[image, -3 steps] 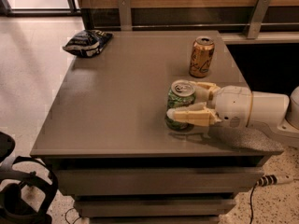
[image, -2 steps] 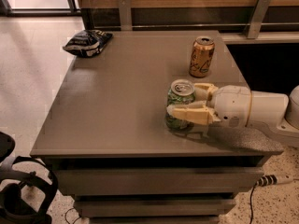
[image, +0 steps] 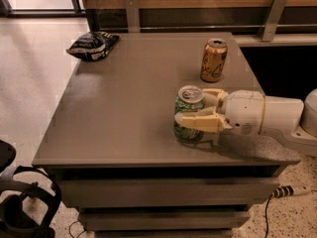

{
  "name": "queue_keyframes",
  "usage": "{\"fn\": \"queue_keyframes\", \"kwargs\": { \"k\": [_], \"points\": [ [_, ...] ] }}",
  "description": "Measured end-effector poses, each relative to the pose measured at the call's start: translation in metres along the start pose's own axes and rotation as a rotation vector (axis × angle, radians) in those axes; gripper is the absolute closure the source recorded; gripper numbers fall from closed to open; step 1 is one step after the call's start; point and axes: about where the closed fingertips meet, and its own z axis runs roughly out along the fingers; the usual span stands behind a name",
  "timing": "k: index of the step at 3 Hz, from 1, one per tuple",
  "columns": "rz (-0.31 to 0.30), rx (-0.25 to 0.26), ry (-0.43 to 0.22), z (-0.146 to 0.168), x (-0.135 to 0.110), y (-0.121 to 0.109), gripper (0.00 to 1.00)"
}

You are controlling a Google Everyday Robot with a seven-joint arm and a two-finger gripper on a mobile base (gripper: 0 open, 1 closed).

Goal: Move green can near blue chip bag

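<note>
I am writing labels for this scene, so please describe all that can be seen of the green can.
The slim green-and-white aluminium can has a silver top. It stands upright on the grey table, near its front edge. The robot's cream two-finger hand, reaching from the right, closes on it: one finger across its front, one behind.

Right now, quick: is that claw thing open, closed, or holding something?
The gripper is closed on the green can, a finger on each side, near the front right edge of the table.

Smooth plastic gripper (image: 193,107) clasps the glossy metal green can (image: 190,96) on matt table (image: 124,108).
</note>
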Motion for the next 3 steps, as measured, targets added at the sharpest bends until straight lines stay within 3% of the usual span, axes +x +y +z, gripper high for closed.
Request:
{"fn": "queue_keyframes", "kwargs": {
  "k": [1,3],
  "points": [
    [-0.003,0.004,0.008,-0.001,-0.008,-0.007,1.0],
    [0.045,0.076,-0.065,0.017,-0.072,-0.052,1.0]
  ]
}}
